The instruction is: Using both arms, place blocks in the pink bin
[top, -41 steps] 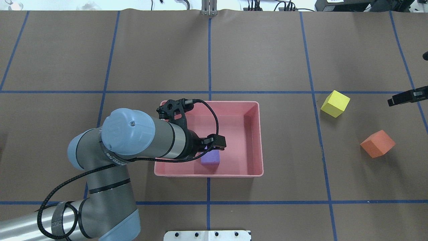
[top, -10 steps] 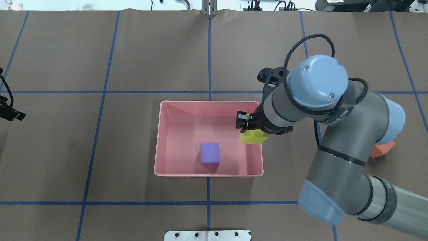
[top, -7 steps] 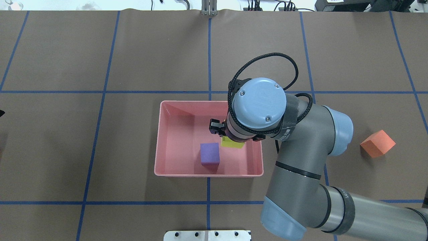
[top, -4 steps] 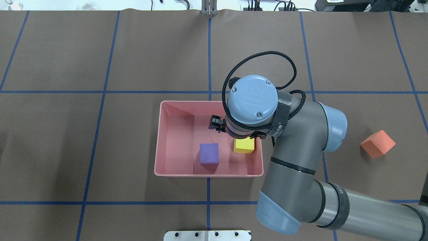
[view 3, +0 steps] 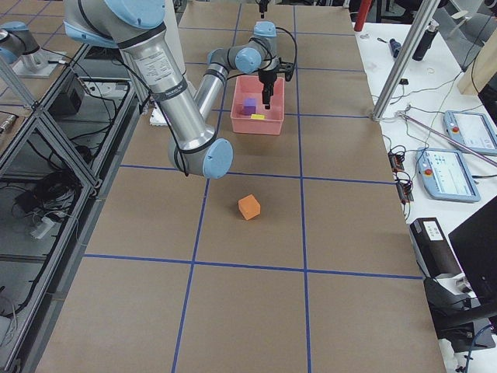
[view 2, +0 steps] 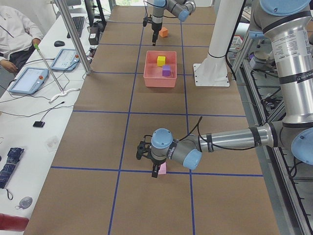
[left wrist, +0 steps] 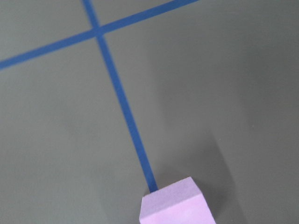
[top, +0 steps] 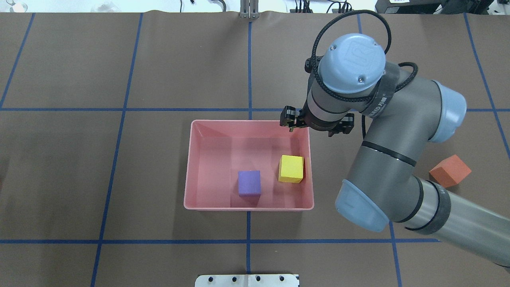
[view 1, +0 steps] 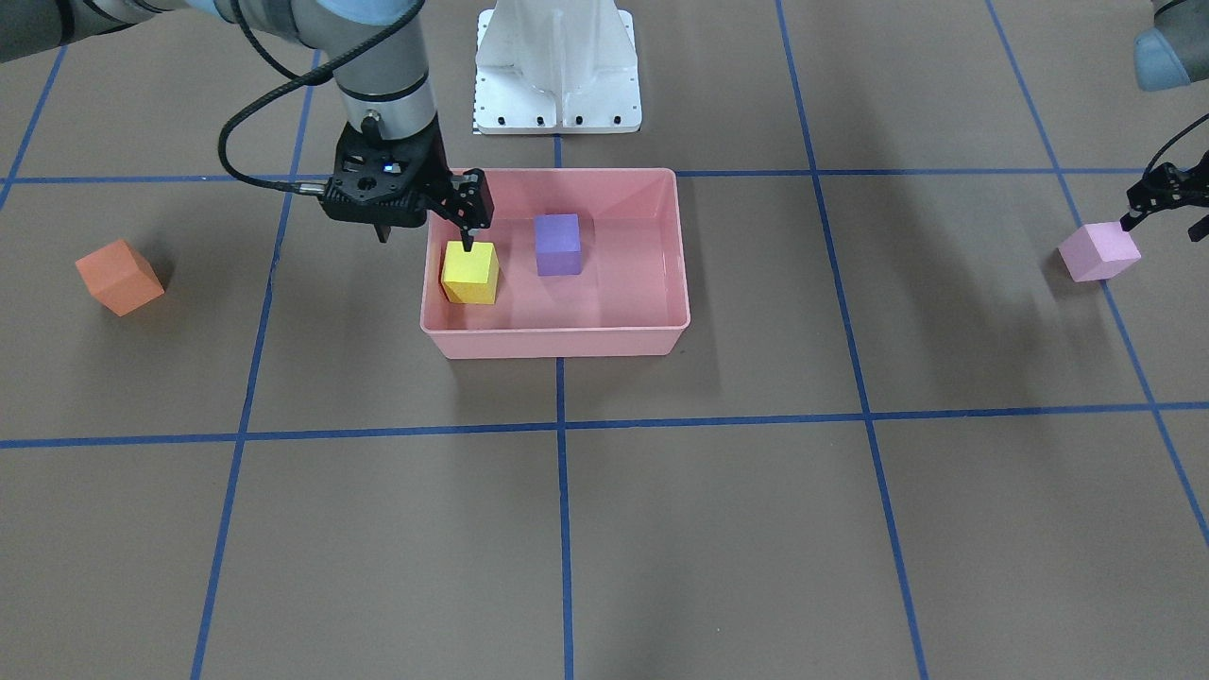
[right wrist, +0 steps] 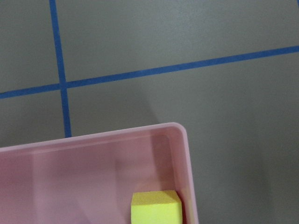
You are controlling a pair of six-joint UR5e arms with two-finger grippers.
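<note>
Yellow block (view 1: 469, 272) sits inside the pink bin (view 1: 557, 342), and the right hand (view 1: 425, 240), spread empty well above the bin's wall, is clear of it.

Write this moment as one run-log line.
right gripper: open, over pink bin edge | in bin: yellow block, purple block | on table: orange block, lilac block | left gripper: open, by lilac block

counter (top: 159, 71): brown, with blue lines (top: 250, 71)
on it: pink bin (top: 190, 159) (in the middle), orange block (top: 450, 171), light pink block (view 1: 1098, 252)
</note>
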